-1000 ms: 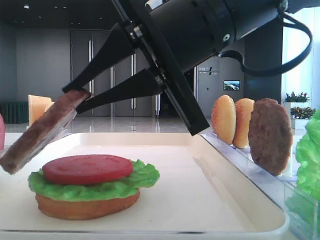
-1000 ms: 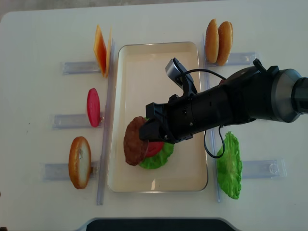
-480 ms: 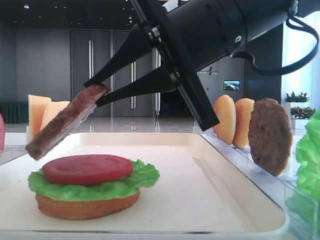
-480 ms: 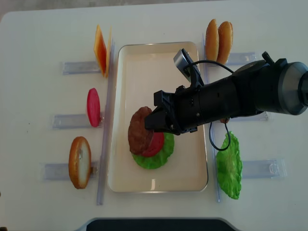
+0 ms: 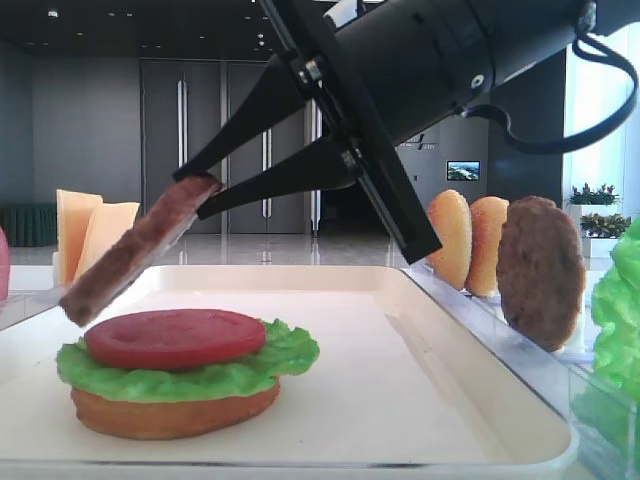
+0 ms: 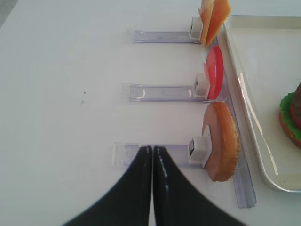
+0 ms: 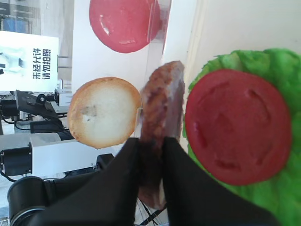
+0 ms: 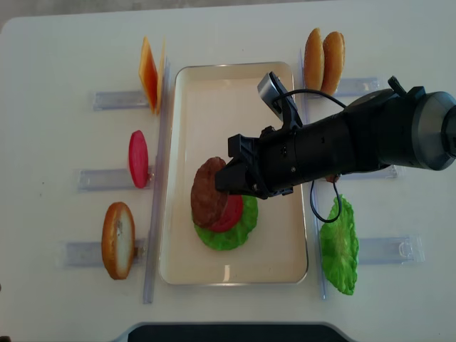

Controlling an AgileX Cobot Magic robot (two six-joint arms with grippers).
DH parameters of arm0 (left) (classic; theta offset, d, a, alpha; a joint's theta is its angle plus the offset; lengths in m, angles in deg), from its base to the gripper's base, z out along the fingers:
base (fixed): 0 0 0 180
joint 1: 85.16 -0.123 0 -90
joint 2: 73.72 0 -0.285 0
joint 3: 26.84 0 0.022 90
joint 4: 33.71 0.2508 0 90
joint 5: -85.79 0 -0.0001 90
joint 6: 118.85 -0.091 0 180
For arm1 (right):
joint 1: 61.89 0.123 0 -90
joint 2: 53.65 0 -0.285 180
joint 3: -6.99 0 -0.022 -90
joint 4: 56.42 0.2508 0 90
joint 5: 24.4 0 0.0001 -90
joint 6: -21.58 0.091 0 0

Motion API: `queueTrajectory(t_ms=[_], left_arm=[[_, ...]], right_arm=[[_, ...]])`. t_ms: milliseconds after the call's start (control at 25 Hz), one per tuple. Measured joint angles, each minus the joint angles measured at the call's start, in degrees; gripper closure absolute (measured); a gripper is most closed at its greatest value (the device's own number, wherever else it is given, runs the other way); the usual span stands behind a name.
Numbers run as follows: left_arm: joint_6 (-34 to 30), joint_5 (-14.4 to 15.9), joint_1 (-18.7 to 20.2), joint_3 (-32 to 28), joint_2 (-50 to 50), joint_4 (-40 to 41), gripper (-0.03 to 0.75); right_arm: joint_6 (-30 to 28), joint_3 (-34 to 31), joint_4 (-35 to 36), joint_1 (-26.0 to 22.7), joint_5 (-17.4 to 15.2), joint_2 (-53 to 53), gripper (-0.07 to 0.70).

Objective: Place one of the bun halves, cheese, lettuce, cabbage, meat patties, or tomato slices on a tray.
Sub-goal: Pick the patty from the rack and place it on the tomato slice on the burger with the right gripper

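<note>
My right gripper (image 8: 226,178) is shut on a dark brown meat patty (image 8: 208,192) by its edge. The patty (image 5: 135,250) hangs tilted just above the left side of a stack on the cream tray (image 8: 228,92). That stack is a bun half (image 5: 175,412), lettuce (image 5: 190,375) and a tomato slice (image 5: 175,338). In the right wrist view the patty (image 7: 162,103) sits between the black fingers, beside the tomato slice (image 7: 237,132). My left gripper (image 6: 152,149) is shut and holds nothing, over the table next to a bun half (image 6: 221,141) in its holder.
Left of the tray, clear holders carry cheese (image 8: 148,75), a tomato slice (image 8: 138,158) and a bun half (image 8: 117,240). To the right stand two bun halves (image 8: 323,60), another patty (image 5: 540,270) and a lettuce leaf (image 8: 340,246).
The right gripper has carried the patty from the stack's left side up and in over the tomato slice. The left gripper has stayed shut.
</note>
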Motion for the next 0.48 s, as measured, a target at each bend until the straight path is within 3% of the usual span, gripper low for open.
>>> queueTrajectory(t_ms=[480], left_arm=[[0.0,0.0,0.0,0.0,0.0,0.0,0.719]], right_arm=[[-0.07,0.04,-1.86,0.0,1.06,0.0,0.493]])
